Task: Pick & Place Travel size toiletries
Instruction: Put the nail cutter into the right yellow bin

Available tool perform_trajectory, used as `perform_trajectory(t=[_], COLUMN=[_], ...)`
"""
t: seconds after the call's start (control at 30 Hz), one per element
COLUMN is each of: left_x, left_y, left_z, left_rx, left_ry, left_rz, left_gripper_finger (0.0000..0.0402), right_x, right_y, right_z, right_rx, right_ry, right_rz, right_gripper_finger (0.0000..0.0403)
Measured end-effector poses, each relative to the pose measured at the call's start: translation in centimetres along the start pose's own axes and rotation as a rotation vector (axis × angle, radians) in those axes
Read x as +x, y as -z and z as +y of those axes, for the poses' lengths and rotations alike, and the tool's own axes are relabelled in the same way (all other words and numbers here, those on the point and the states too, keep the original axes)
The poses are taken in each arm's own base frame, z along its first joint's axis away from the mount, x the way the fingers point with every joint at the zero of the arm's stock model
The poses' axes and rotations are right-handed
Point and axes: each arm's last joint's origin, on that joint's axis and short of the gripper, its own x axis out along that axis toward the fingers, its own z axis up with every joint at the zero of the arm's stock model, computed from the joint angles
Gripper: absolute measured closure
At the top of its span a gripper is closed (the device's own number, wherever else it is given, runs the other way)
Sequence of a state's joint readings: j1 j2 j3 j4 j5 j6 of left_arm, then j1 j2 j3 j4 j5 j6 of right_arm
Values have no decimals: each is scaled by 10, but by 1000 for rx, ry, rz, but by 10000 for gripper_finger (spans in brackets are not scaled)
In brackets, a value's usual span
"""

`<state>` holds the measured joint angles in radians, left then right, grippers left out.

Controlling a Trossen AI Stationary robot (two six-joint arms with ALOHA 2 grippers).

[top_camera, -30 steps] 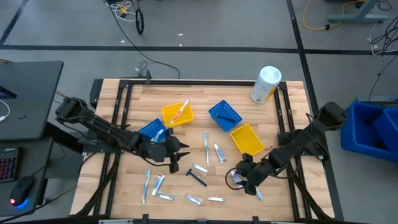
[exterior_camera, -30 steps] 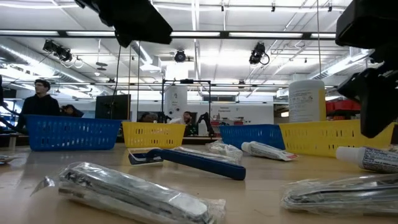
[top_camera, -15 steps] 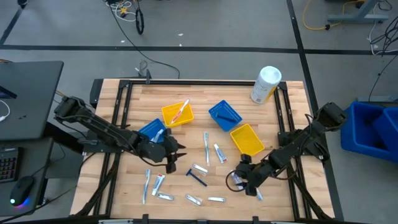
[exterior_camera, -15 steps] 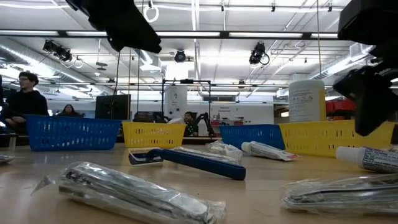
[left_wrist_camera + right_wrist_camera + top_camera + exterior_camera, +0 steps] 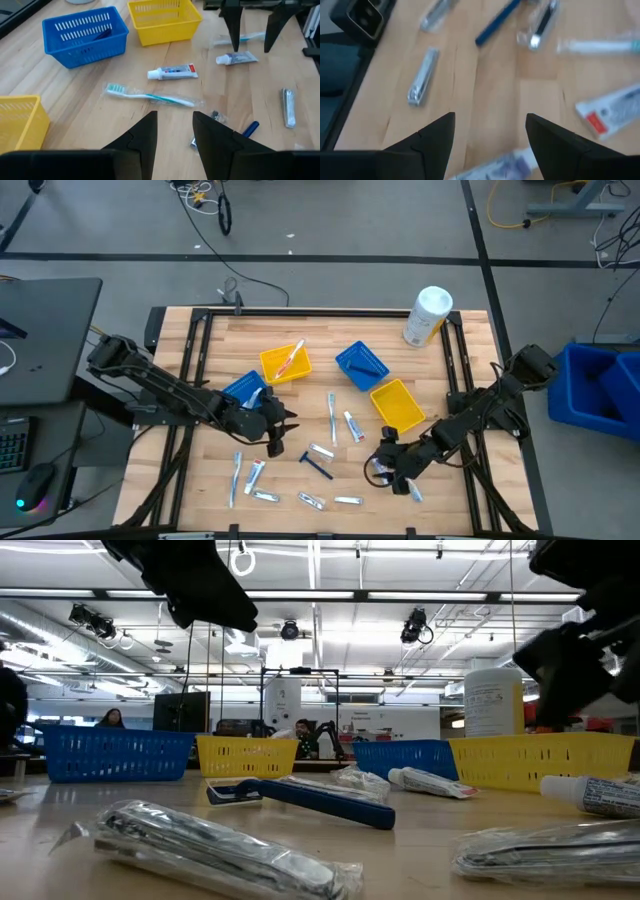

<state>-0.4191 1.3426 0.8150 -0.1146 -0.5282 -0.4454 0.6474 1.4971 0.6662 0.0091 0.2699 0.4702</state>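
Toiletries, loose: toothbrush [image 5: 150,95], toothpaste tube [image 5: 172,73], dark blue razor [image 5: 316,465], further tubes and wrapped pieces are scattered across the near half of the bench [image 5: 460,490]. A red toothbrush [image 5: 291,357] is already lodged in a yellow bin [image 5: 285,365]; a dark item is seen in a blue bin [image 5: 361,366].

Left end effector [image 5: 283,430]: held above the bench beside the razor, fingers spread, nothing pinched.

Right end effector [image 5: 388,463]: held low over the near right items, fingers spread wide, nothing pinched. A small tube [image 5: 236,58] lies just below it.

Risks, judged:
- Slim wrapped pieces are likely to be pushed aside or to slip out, because crinkled film gives a poor hold.
- Two close-lying items may be pinched together.
- The arms may be crowded at mid-bench.
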Motion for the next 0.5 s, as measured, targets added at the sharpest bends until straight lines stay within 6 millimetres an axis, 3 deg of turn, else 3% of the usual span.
perform_trajectory(t=[0.33, 0.5], left_x=[-6, -9], left_y=[4, 5], left_z=[-10, -12], left_rx=[7, 10], left_ry=[45, -21], left_rz=[7, -35], left_gripper_finger=[270, 270], right_x=[2, 4], right_y=[-12, -25], right_z=[-7, -17], right_rx=[-73, -136], right_ry=[75, 98], right_rz=[-113, -191], right_gripper_finger=[139, 147])
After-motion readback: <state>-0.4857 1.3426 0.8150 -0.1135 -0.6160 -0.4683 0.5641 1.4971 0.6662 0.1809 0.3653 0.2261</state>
